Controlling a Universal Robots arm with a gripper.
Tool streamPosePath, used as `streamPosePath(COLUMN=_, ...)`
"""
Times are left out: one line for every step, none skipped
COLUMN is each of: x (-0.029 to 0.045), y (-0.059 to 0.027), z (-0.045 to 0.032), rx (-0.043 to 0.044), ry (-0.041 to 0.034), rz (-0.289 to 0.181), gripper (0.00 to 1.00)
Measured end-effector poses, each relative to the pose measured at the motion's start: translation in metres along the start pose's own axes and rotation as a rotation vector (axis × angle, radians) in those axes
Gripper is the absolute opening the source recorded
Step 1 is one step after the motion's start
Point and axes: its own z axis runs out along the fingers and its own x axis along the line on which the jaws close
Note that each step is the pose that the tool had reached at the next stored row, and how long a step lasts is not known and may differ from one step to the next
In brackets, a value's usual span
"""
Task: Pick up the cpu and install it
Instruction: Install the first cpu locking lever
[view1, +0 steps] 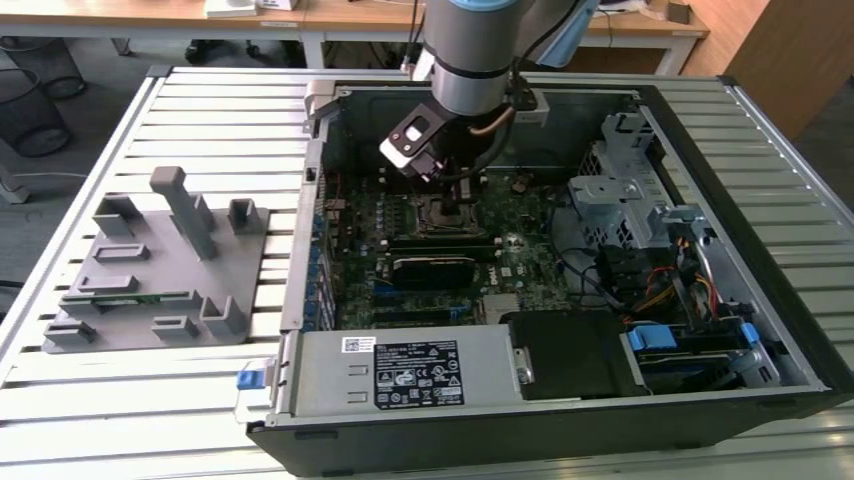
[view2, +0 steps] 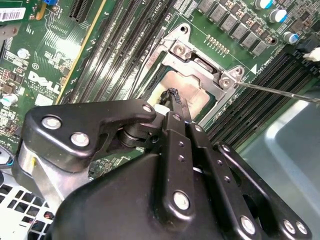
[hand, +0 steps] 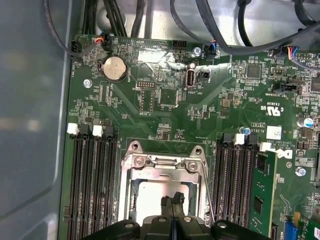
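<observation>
The cpu (hand: 150, 197) lies flat inside the metal socket frame (hand: 165, 164) on the green motherboard (hand: 165, 100), its pale silver top showing through the frame's opening in both wrist views (view2: 192, 92). The pincer (hand: 172, 199) stands right over the chip with its two black fingers pressed together. Their joined tips (view2: 174, 96) are at the chip's surface, but I cannot tell whether they touch it. A thin metal lever (view2: 280, 90) runs out from one corner of the frame.

Black memory slots (hand: 90, 185) flank the socket on both sides, and a green memory stick (hand: 261, 195) sits in the outermost slot of one bank. Farther up the board is a round coin battery (hand: 114, 68).

In the exterior view the arm (view1: 474, 50) reaches down into an open computer case (view1: 534, 435) that lies on a slatted metal tabletop (view1: 200, 100), with the pincer (view1: 461, 205) low over the board. On the exterior view's left, beside the case, rests a grey parts holder (view1: 147, 270).
</observation>
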Motion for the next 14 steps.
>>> streamPosePath(x=0.0, y=0.0001, z=-0.0005, rx=0.0001, ry=0.0, rz=0.0, gripper=0.11)
streamPosePath(x=0.0001, y=0.0001, z=-0.0008, rx=0.0001, ry=0.0002, rz=0.0, gripper=0.11)
streamPosePath(x=0.0001, y=0.0002, z=-0.0008, rx=0.0, ry=0.0005, rz=0.0, gripper=0.11)
streamPosePath(x=0.0001, y=0.0001, z=-0.0012, rx=0.0001, ry=0.0002, rz=0.0, gripper=0.11)
streamPosePath(x=0.0, y=0.0001, z=-0.0022, rx=0.0003, ry=0.0, rz=0.0, gripper=0.11)
streamPosePath(x=0.0, y=0.0001, z=-0.0031, rx=0.0002, ry=0.0001, rz=0.0, gripper=0.11)
streamPosePath(x=0.0, y=0.0001, z=-0.0039, rx=0.0002, ry=0.0001, rz=0.0, gripper=0.11)
streamPosePath(x=0.0, y=0.0002, z=-0.0046, rx=0.0002, ry=0.0001, rz=0.0, gripper=0.11)
streamPosePath(x=0.0, y=0.0002, z=-0.0056, rx=0.0002, ry=0.0001, rz=0.0, gripper=0.11)
streamPosePath(x=0.0001, y=0.0002, z=-0.0073, rx=0.0002, ry=0.0002, rz=0.0, gripper=0.11)
streamPosePath(x=0.0001, y=0.0001, z=-0.0089, rx=0.0001, ry=0.0002, rz=0.0, gripper=0.11)
streamPosePath(x=0.0001, y=0.0001, z=-0.0106, rx=0.0002, ry=0.0002, rz=0.0, gripper=0.11)
streamPosePath(x=0.0001, y=0.0001, z=-0.0126, rx=0.0002, ry=0.0001, rz=0.0, gripper=0.11)
streamPosePath(x=0.0001, y=0.0001, z=-0.0149, rx=0.0002, ry=0.0001, rz=0.0, gripper=0.11)
